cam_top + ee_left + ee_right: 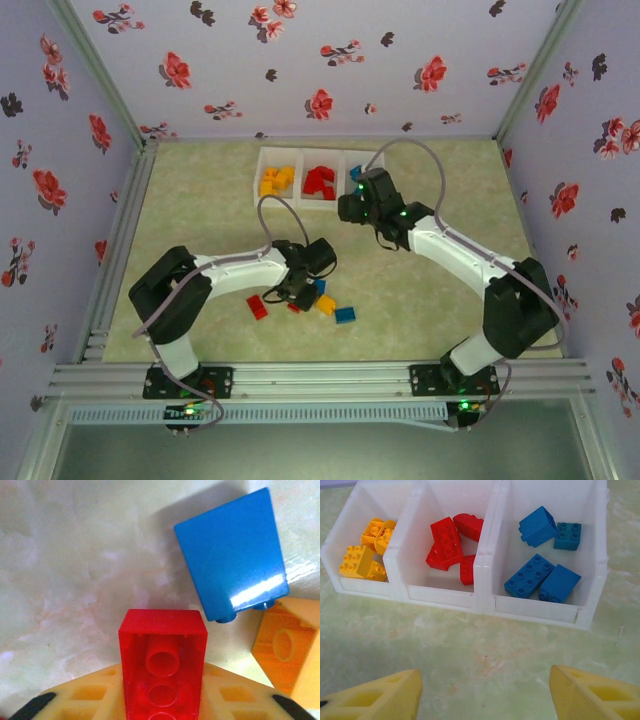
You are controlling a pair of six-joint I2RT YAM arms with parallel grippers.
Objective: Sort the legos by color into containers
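Red brick (162, 667), glossy plastic, hollow underside with round tubes facing my wrist; clamped between the jaws of my left gripper (162, 695), jaws narrow on its long sides; cannot tell if it's off the table (65, 580) yet; blue brick (232, 555) just ahead-right of the jaws, orange brick (287, 645) right of them, touching the blue one; top view adds a second red brick (257, 307) loose left of the jaws; so a handful unsorted. Containers (535, 610) ahead of my right gripper (484, 680), well apart from the held brick; yellow-orange bricks in the left bin, reds in the middle, blues in the right, none mixed; I'd judge well past halfway. Right jaws wide, empty, hovering before the bins.
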